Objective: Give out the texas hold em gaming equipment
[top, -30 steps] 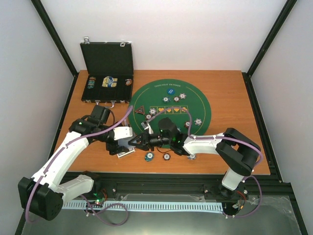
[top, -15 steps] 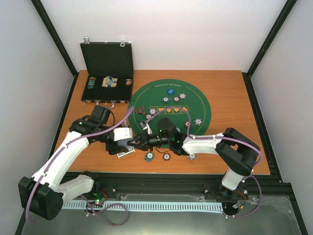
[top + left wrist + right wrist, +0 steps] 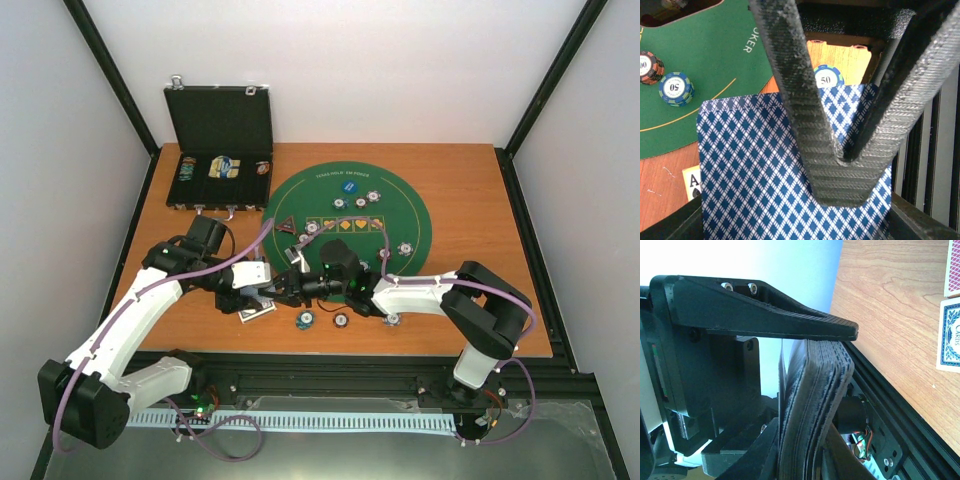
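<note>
Top external view shows both arms meeting just off the near left edge of the round green mat (image 3: 400, 200), the left gripper (image 3: 252, 294) nose to nose with the right gripper (image 3: 284, 292). The right gripper is clamped on the deck of cards (image 3: 812, 390), which shows edge-on in its wrist view, squeezed between its two fingers. In the left wrist view the blue diamond-backed deck (image 3: 750, 170) fills the space between the left fingers, held by its edges. Those fingers are wide apart, one at each side of the deck. I think the left arm is the one to take the deck, and it already has hold of it. Small poker chips (image 3: 676, 88) sit at the mat's edge, one just off it, and two of them read "50". The mat's rim shows the letters "OKER". A loose card (image 3: 950, 335) on the bare wood says "CARDS". The mat's writing in the top view is too small to read.
</note>
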You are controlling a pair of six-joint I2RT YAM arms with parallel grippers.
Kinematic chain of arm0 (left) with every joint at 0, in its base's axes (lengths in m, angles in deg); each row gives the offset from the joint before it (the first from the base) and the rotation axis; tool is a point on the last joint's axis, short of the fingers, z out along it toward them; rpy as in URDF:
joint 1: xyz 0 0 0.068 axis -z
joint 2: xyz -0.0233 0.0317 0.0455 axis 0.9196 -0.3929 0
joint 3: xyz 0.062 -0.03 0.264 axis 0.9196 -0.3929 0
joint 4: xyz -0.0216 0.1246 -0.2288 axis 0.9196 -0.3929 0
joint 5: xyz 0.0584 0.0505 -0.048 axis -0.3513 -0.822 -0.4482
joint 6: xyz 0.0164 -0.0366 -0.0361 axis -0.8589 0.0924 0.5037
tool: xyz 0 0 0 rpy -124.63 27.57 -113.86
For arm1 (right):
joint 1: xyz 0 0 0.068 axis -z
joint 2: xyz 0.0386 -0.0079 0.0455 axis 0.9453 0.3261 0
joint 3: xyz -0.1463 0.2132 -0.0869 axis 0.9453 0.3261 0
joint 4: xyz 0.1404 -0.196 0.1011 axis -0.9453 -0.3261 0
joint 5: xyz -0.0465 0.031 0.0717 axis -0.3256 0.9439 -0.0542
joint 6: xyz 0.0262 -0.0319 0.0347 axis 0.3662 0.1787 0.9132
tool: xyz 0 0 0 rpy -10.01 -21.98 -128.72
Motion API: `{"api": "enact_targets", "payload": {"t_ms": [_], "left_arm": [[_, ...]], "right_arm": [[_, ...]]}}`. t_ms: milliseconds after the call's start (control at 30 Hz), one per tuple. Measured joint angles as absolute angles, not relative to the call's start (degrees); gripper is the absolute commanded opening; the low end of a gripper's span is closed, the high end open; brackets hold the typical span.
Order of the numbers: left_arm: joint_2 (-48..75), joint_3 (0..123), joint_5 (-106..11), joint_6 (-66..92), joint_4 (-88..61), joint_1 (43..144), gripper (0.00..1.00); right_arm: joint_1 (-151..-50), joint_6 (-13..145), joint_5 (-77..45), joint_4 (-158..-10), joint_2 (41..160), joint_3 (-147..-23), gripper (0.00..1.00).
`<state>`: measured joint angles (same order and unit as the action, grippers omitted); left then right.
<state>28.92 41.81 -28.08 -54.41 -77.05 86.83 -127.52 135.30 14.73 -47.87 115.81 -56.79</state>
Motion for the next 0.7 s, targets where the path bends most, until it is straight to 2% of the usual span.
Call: {"api": "enact_targets", "payload": {"t_ms": [167,233,300,500,700], "left_arm": [[28.9,41.8,-28.3,-54.4,-77.2,86.9,0.26],[28.9,41.8,-28.4,-54.5,-77.2,86.8,0.27],[28.9,41.8,-28.5,-54.8,-77.3,86.9,0.27],[28.9,42.2,-30.0,-56.0,-78.7,86.8,0.27],[28.9,42.4,-30.7,-56.5,-79.2,86.9,0.29]], "right_arm": [[-127.5,135.1,14.7,-47.9,115.9,-56.9,0.15],[-127.5,134.9,14.8,-48.1,116.0,-57.0,0.27],[-127.4,134.8,15.1,-48.8,116.0,-57.4,0.32],[-126.8,134.1,17.0,-50.6,117.9,-60.7,0.33],[-126.8,134.5,17.8,-50.0,119.6,-61.7,0.28]]}}
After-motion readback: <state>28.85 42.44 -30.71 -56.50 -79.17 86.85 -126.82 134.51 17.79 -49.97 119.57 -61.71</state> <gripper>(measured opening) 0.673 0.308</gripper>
